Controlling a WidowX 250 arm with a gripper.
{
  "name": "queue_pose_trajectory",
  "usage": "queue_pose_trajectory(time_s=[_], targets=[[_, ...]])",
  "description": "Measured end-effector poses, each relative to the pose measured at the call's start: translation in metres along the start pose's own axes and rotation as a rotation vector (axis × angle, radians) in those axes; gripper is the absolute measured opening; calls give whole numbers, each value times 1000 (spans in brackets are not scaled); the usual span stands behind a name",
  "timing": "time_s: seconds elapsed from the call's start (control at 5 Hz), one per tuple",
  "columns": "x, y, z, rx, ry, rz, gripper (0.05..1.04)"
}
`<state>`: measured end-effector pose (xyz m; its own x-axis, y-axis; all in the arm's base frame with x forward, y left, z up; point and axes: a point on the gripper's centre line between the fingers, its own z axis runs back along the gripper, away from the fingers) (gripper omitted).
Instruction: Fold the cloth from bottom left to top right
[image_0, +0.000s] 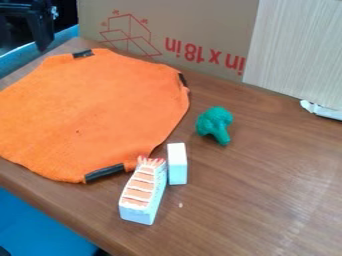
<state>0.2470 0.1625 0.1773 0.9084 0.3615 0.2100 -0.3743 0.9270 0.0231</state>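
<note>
The claw (44, 40) is seen at the upper left, above the cloth's far left side; whether it is parted or closed cannot be told from here. Next comes the orange cloth (93, 110), laid out nearly flat on the brown table (260, 200), its left end cut off by the view. Dark strips are carried at its edge: one at the top (83, 53), one at the lower right (104, 172), one at the upper right (182, 79). By the lower strip a striped toy (141, 192) is stood, then a white block (177, 164), then a green broccoli toy (215, 125).

And the handling? Light, soft and limp, by the look of it; nothing fragile. Slipping should be little feared, but a flat edge may be missed. The hold is best taken at the lower left rim, a small fold pinched up, lifted and carried over toward the upper right strip, with the striped toy kept clear.
</note>
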Motion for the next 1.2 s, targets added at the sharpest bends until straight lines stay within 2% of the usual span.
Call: queue_pose_trajectory(time_s=[0.2, 0.4, 0.6, 0.8, 1.0, 1.2], targets=[[-1, 0, -8, -9, 26, 0, 999], [-2, 19, -12, -24, 40, 47, 999], [0, 36, -19, -15, 37, 72, 999], [-1, 60, -25, 8, 13, 112, 999], [-3, 75, -43, 24, 22, 121, 999], [-9, 91, -60, 63, 1, 153, 999]])
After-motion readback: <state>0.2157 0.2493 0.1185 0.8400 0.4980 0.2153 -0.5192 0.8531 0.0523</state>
